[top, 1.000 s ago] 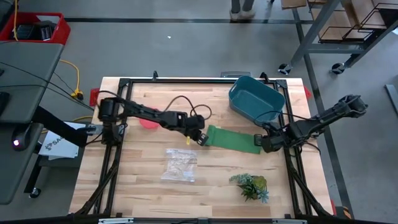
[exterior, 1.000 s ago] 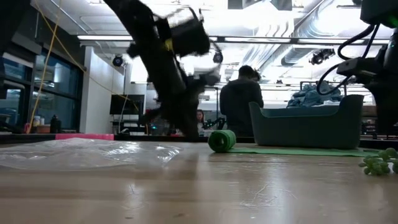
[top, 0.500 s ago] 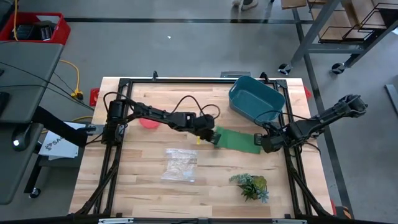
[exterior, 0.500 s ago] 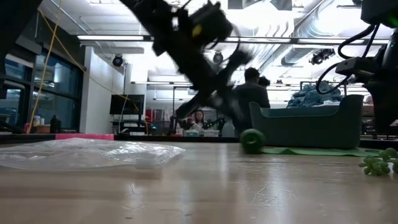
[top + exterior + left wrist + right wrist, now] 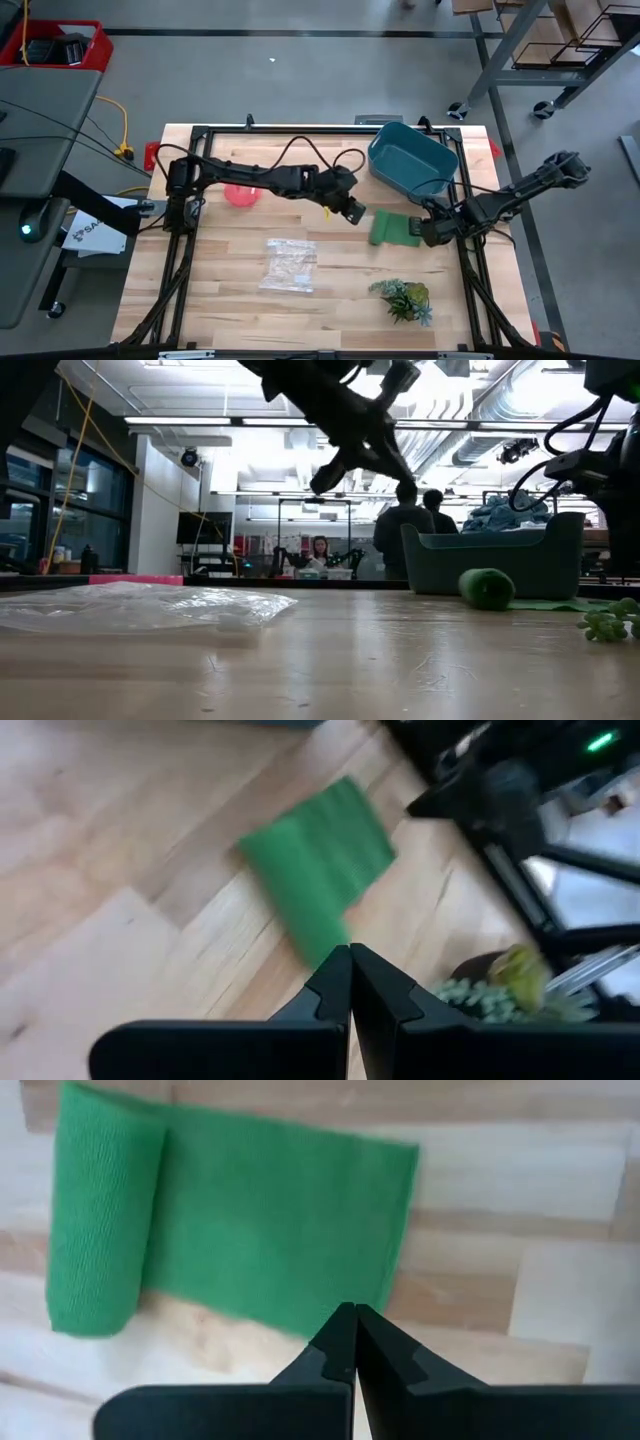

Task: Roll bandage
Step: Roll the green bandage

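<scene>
The green bandage [image 5: 395, 230] lies on the table just in front of the teal tub [image 5: 412, 158]. Its left part is a rolled-up cylinder [image 5: 100, 1220], also seen in the low view [image 5: 487, 588]. A short flat stretch [image 5: 280, 1220] runs from the roll toward the table's right. My left gripper [image 5: 355, 214] is shut and raised above the table, left of the roll and clear of it [image 5: 350, 960]. My right gripper [image 5: 424, 233] is shut at the flat end of the bandage [image 5: 352, 1320]. My right gripper holds its shut fingertips above the bandage's flat stretch, at its long edge near the free end [image 5: 345, 1295]. The fingers come slanting down from the table's right side. The flat stretch lies spread on the table, and the roll rests at its other end.
A clear plastic bag [image 5: 290, 265] lies at the table's front middle. A leafy plant sprig [image 5: 403, 298] lies at the front right. A pink object [image 5: 240, 195] lies at the left. People stand in the room behind the table [image 5: 405, 525].
My left gripper has gone toward the table's right edge, and the roll has gone with it, winding up more of the strip. The gripper has then risen clear of the roll. The flat stretch is now much shorter, and its right end has stayed under my right gripper.
</scene>
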